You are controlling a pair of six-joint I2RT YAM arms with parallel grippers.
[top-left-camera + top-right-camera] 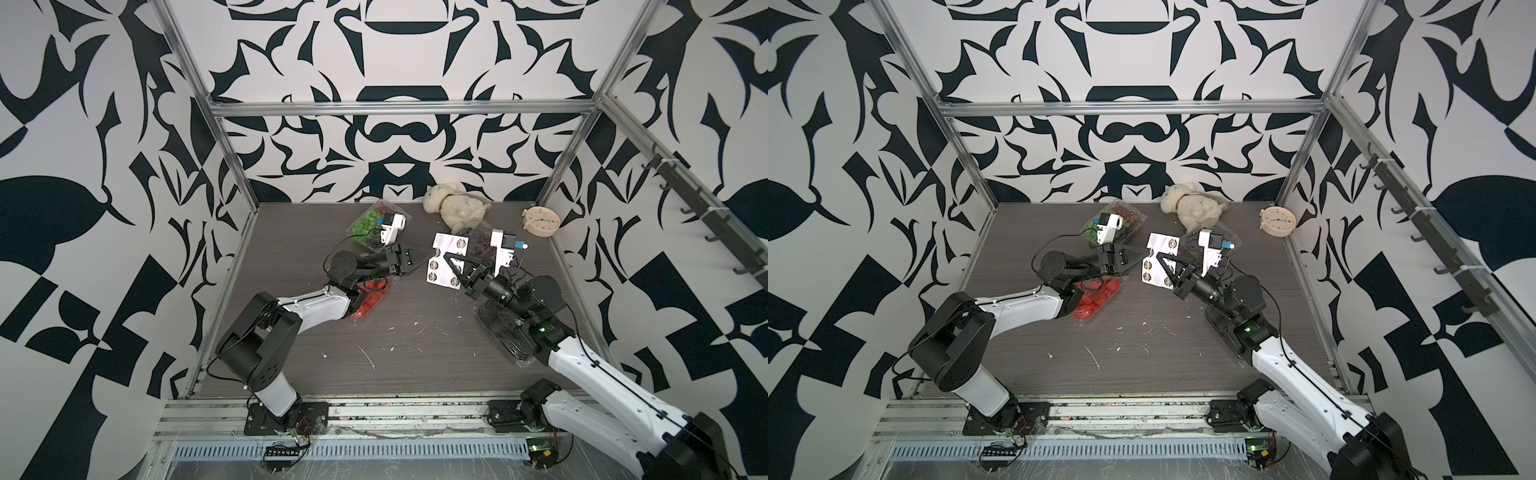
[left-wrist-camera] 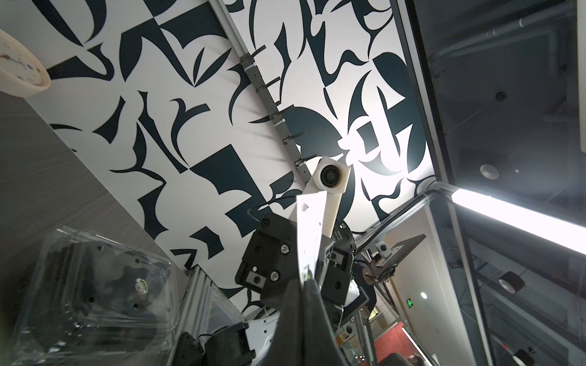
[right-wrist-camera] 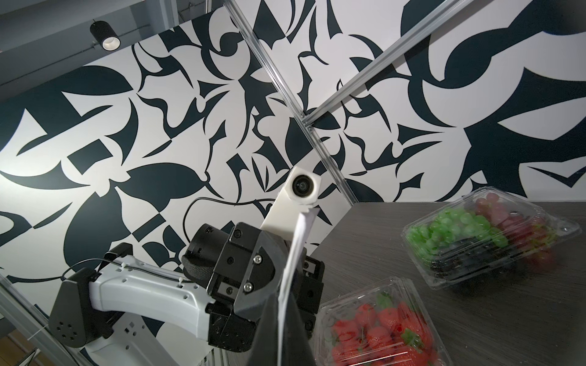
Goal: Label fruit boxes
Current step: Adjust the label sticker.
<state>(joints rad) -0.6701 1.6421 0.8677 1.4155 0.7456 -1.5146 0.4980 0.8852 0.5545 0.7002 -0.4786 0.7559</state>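
Observation:
My two grippers hold a white sticker sheet (image 1: 440, 241) off the table between them. The right gripper (image 1: 446, 257) is shut on its near side, and the left gripper (image 1: 429, 252) is shut on its left edge. In both wrist views the sheet (image 2: 309, 234) (image 3: 296, 250) stands edge-on between closed fingertips. A grape box (image 1: 368, 226) lies at the back left. The strawberry box (image 1: 370, 297) is partly under the left arm. A second grape box (image 1: 478, 241) sits behind the right wrist. The avocado box (image 2: 95, 294), under the right arm, carries a round label (image 2: 142, 286).
A cream plush toy (image 1: 453, 205) and a beige clock (image 1: 540, 222) lie along the back wall. White scraps (image 1: 365, 355) litter the dark table's front half. Metal frame posts edge the table, and a hook rail (image 1: 706, 216) runs along the right wall.

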